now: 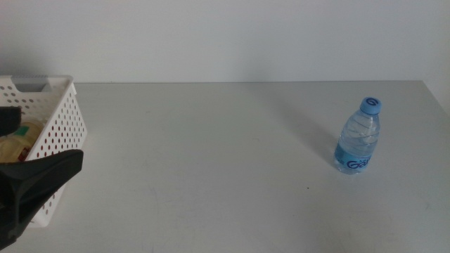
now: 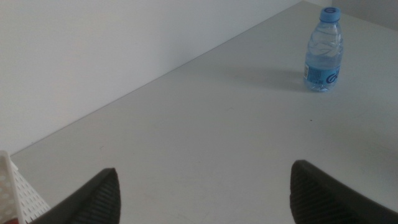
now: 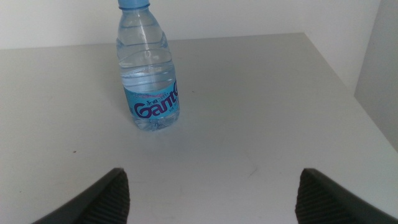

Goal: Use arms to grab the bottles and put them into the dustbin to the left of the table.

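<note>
A clear water bottle (image 1: 360,137) with a blue cap and blue label stands upright at the right of the table (image 1: 211,161). It also shows in the left wrist view (image 2: 324,50) and close in the right wrist view (image 3: 147,71). The white perforated dustbin (image 1: 60,112) stands at the table's left edge, with a pale-yellow and green bottle (image 1: 14,144) lying inside. My left gripper (image 1: 28,151) is open and empty beside the dustbin; its jaws stand wide apart in the left wrist view (image 2: 205,193). My right gripper (image 3: 214,193) is open and empty, a short way from the water bottle. The red can is partly in view inside the dustbin.
A white wall runs behind the table. The table's right edge (image 3: 348,81) lies close to the water bottle. A corner of the dustbin (image 2: 18,193) shows in the left wrist view.
</note>
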